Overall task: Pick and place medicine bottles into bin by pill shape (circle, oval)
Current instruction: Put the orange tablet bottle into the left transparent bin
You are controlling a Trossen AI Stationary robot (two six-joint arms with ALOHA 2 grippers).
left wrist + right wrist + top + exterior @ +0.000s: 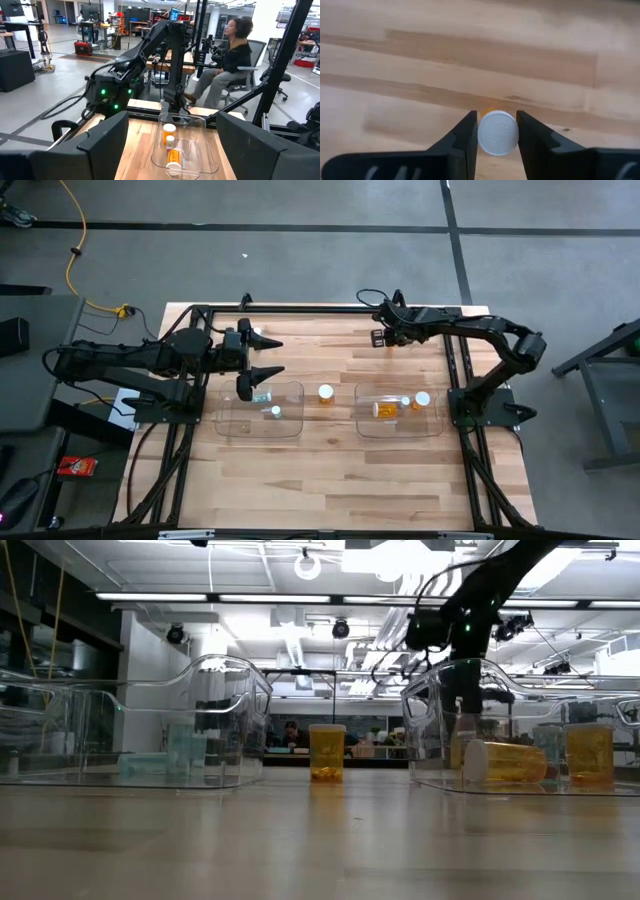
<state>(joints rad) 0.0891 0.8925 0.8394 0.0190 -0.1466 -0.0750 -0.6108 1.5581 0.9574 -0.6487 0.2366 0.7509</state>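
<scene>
In the right wrist view my right gripper [496,115] is shut on a small amber medicine bottle with a white round cap [497,132]. It stands near the table's far edge [384,337], where the gripper hides the bottle in the high view. My left gripper [262,356] hangs open and level over the far side of the left clear bin [232,423], touching nothing. Another amber bottle [326,392] stands upright on the wood between the two bins. My right gripper pinches the bottle's white cap by its round side [483,134] between the two fingers [465,142]. The fingers come from above, pointing steeply down. The bottle is upright, cap up, with a sliver of its amber body [490,109] showing beyond the cap over the wood.
The left bin holds two pale teal bottles [263,395]. The right clear bin [362,425] holds amber bottles, one lying on its side [385,409] and others upright [421,399]. A dark frame [300,308] runs round the table. A person [232,55] sits beyond the table's right side.
</scene>
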